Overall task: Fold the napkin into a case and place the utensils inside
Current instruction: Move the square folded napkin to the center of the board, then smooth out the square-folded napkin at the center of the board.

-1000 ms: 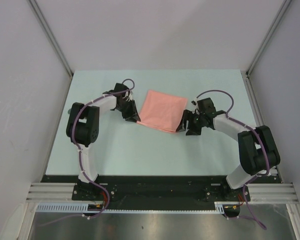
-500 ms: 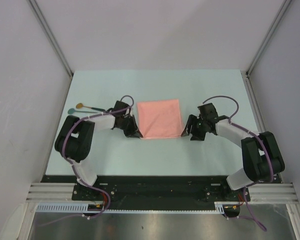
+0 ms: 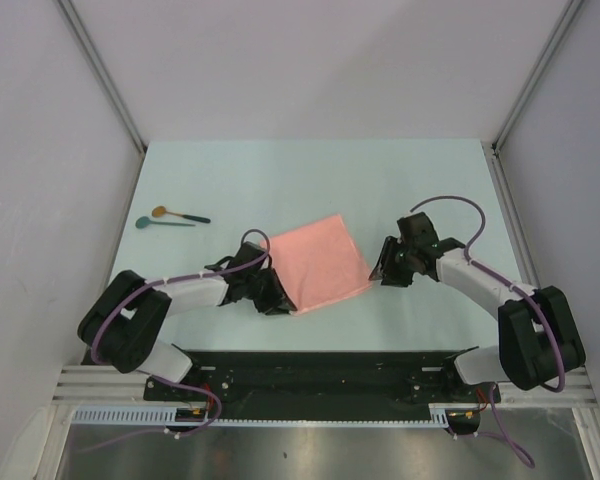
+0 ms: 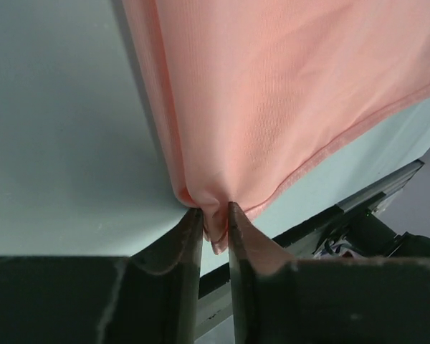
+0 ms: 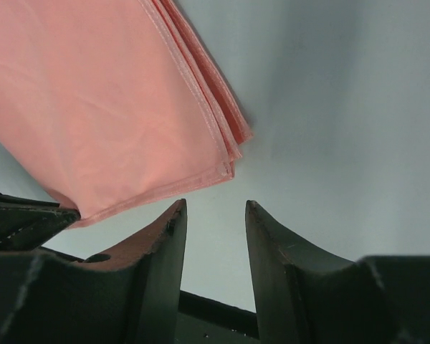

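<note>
The salmon-pink napkin [image 3: 320, 262] lies folded into a layered square, turned diagonally on the pale table [image 3: 430, 180]. My left gripper [image 3: 280, 303] is shut on its near-left corner; in the left wrist view the cloth [image 4: 287, 93] bunches between the two fingers [image 4: 213, 209]. My right gripper [image 3: 380, 268] stands open just off the napkin's right corner. The right wrist view shows the stacked edges [image 5: 93, 107] ahead and left of the empty gap [image 5: 215, 204]. Two utensils lie at the far left: a spoon with a golden-brown bowl [image 3: 180, 215] and one with a teal bowl [image 3: 165, 223].
White walls with metal corner posts [image 3: 105, 80] enclose the table. The black rail and arm bases [image 3: 310, 365] run along the near edge, close behind the left gripper. Bare table surface stretches behind and to the right of the napkin.
The left gripper has drawn its corner toward the near edge, turning the napkin diagonal. The right gripper's jaws have narrowed and stand clear of the cloth. The spoons came into view.
</note>
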{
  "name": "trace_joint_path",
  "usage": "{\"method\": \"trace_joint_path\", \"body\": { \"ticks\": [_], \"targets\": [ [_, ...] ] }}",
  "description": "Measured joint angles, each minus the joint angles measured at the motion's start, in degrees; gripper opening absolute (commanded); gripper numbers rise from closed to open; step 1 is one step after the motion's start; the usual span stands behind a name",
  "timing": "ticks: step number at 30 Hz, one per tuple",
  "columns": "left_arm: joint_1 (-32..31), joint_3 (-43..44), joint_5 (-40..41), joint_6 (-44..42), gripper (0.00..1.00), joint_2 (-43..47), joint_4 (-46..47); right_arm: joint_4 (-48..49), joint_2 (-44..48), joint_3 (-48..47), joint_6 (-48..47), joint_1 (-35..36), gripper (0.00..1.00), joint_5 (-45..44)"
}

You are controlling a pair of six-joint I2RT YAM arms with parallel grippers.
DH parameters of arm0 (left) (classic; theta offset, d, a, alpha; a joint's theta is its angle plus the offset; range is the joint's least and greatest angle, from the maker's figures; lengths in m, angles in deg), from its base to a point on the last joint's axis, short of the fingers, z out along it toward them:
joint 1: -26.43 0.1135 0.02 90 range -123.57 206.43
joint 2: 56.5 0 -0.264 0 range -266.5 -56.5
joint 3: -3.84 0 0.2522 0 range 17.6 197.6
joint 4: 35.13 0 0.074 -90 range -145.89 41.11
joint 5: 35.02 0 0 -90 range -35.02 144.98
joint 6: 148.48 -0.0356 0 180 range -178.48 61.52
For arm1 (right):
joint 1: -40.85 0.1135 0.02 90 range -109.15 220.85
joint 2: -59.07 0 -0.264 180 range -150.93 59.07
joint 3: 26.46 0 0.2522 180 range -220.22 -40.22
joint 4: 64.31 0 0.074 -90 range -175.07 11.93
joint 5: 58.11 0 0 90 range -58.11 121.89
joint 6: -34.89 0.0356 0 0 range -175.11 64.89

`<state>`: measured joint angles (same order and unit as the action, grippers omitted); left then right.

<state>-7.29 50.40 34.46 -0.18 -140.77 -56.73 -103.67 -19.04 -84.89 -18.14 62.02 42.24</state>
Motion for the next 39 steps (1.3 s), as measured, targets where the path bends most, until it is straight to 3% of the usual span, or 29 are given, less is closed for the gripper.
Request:
{"method": "trace_joint_path", "body": {
  "ticks": [3, 6, 11, 14, 16, 18, 26, 29, 39],
  "targets": [
    [0.0, 0.2, -0.7, -0.1, 0.53, 0.0, 0.2, 0.3, -1.0, 0.0, -0.1, 0.3, 0.43, 0.1],
    [0.7, 2.0, -1.2, -2.3, 0.61, 0.0, -1.5, 0.4, -2.5, 0.0, -0.6, 0.3, 0.44, 0.1],
    [5.7, 4.5, -0.2, -7.5, 0.62, 1.3, -7.5, 0.5, -5.2, -1.7, -3.7, -0.7, 0.52, 0.4],
    [10.8, 6.5, 1.0, -11.0, 0.48, 2.8, -11.5, 0.9, -8.2, -5.8, -6.9, -1.9, 0.56, 1.4],
    [14.2, 9.6, 1.7, -13.2, 0.30, 2.5, -13.2, 2.2, -11.2, -10.1, -9.2, -2.3, 0.56, 2.8],
    [17.1, 13.6, 1.0, -15.0, 0.19, 1.2, -13.1, 4.0, -14.9, -14.8, -10.8, -2.6, 0.53, 5.2],
    [19.7, 22.7, -6.8, -15.1, 0.11, -11.3, -2.3, 16.4, -33.9, -31.5, -9.4, -2.6, 0.19, 19.5],
    [19.8, 23.4, -7.3, -14.4, 0.09, -15.3, -1.1, 22.3, -39.5, -34.0, -6.2, -2.7, 0.11, 24.7],
    [22.9, 25.1, -4.1, -14.3, 0.08, -20.3, -1.2, 34.9, -51.2, -36.6, 2.8, -3.6, 0.08, 32.6]
  ]
}}
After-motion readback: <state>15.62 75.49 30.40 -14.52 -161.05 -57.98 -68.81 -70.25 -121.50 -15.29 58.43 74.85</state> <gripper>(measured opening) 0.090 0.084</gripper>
